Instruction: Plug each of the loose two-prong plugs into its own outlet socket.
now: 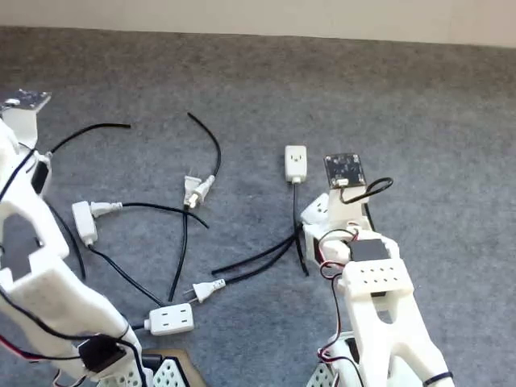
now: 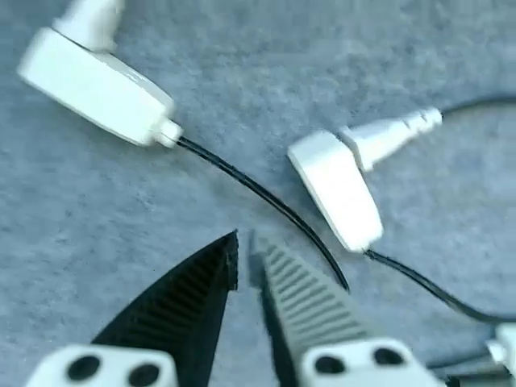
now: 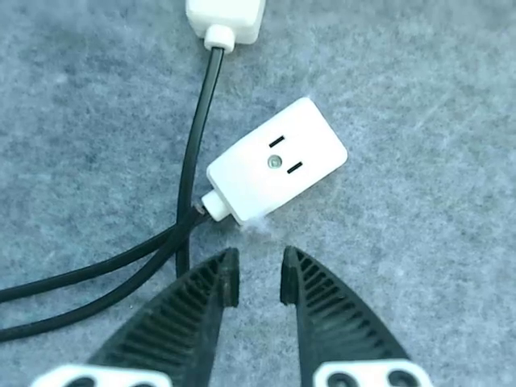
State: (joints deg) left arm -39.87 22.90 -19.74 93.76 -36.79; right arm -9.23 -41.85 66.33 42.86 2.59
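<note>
In the right wrist view, my right gripper (image 3: pixel 258 278) stands slightly open and empty just short of a white outlet socket (image 3: pixel 276 160) lying face up on the grey carpet, its two slots bare. A second socket (image 3: pixel 225 18) lies beyond it. From above, loose two-prong plugs lie at the middle (image 1: pixel 196 191) and lower middle (image 1: pixel 208 290). My left gripper (image 2: pixel 243 258) is nearly shut on nothing, above a black cord (image 2: pixel 266 201). Just past it lies a white socket (image 2: pixel 339 189) with a white plug (image 2: pixel 391 135) in its end.
Another white socket block (image 2: pixel 97 85) lies farther off in the left wrist view. A further socket (image 1: pixel 171 319) sits near the front edge between the arms. Black cords (image 1: pixel 258 262) cross the carpet (image 1: pixel 419 97) between the arms; its far part is bare.
</note>
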